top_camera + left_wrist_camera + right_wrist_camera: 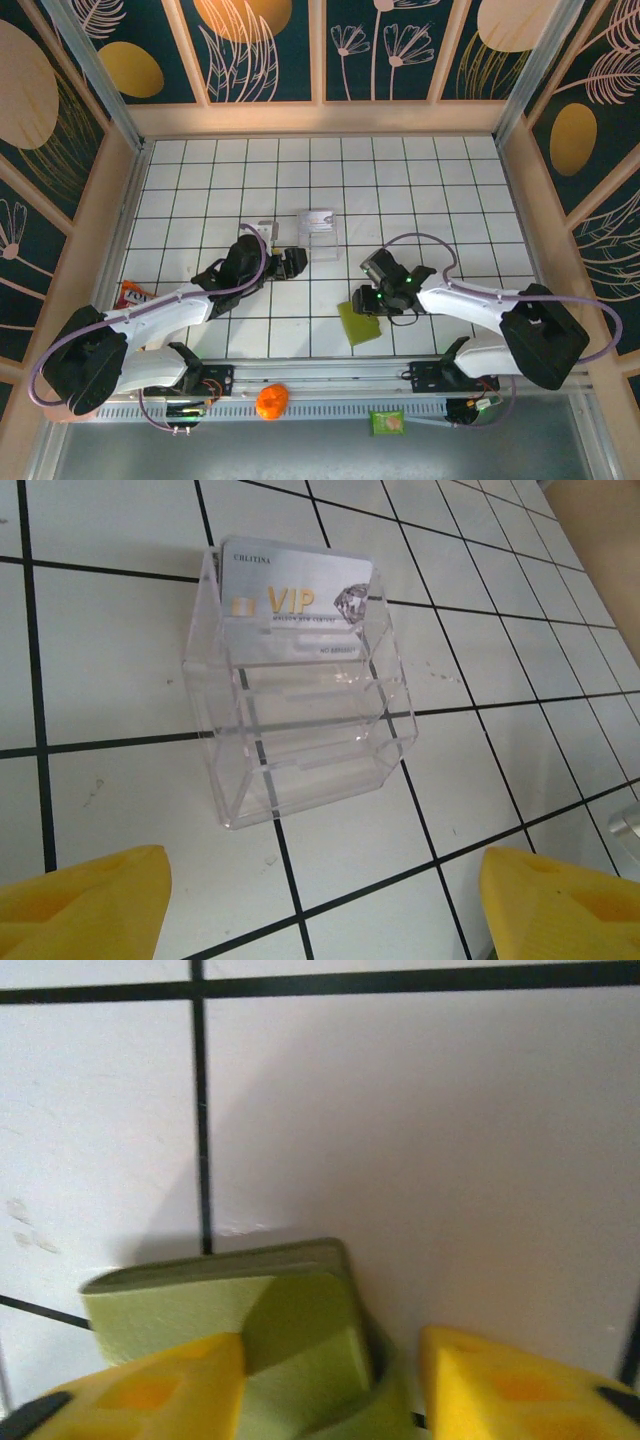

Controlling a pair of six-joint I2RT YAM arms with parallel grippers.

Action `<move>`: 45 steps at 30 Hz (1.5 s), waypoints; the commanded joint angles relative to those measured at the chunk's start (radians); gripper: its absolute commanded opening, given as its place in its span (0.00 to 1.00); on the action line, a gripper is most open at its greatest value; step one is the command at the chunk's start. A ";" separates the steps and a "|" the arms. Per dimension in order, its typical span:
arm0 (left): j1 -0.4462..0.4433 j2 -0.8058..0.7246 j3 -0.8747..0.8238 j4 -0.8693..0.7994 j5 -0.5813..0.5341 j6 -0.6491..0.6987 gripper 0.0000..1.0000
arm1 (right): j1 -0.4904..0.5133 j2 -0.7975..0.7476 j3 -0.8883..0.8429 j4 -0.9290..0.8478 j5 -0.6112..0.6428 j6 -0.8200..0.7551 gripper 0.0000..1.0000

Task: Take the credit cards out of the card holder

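A silver VIP card point(297, 608) is seen standing in the back slot of a clear acrylic stand point(300, 750), so one card is judged already taken out. Whatever is left inside the yellow-green card holder point(200, 1300) is hidden, as it appears folded shut. The card holder is laid flat on the tiled table point(420, 1140), one end set between the fingers of the right gripper point(330, 1345). It is not yet pinched. The left gripper point(325, 880) is spread wide and empty, just short of the stand.
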State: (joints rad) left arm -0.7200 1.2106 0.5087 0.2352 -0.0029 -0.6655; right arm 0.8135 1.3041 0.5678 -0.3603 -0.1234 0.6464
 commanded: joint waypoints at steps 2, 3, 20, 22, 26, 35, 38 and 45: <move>0.002 0.007 -0.011 0.042 0.071 0.012 0.80 | 0.015 0.032 0.011 0.022 -0.010 -0.047 0.33; 0.002 0.011 -0.010 0.044 0.083 0.013 0.80 | 0.016 0.028 0.012 0.028 -0.010 -0.052 0.29; 0.001 -0.041 -0.120 0.342 0.361 -0.020 0.79 | -0.034 -0.144 0.129 0.218 -0.032 -0.173 0.00; 0.002 -0.060 -0.143 0.407 0.381 -0.029 0.79 | -0.065 -0.165 0.147 0.282 -0.084 -0.179 0.00; 0.002 -0.094 -0.161 0.465 0.397 -0.027 0.77 | -0.117 -0.185 0.175 0.413 -0.197 -0.168 0.00; 0.001 -0.146 -0.194 0.568 0.420 -0.040 0.67 | -0.131 -0.151 0.210 0.594 -0.316 -0.122 0.00; 0.002 -0.146 -0.189 0.576 0.416 -0.040 0.61 | -0.128 -0.140 0.195 0.650 -0.329 -0.091 0.00; 0.001 -0.116 -0.172 0.609 0.398 -0.068 0.32 | -0.118 -0.120 0.170 0.725 -0.309 -0.037 0.00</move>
State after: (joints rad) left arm -0.7200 1.0817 0.3267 0.7761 0.3882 -0.7238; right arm 0.6888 1.1774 0.7391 0.2665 -0.4248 0.5713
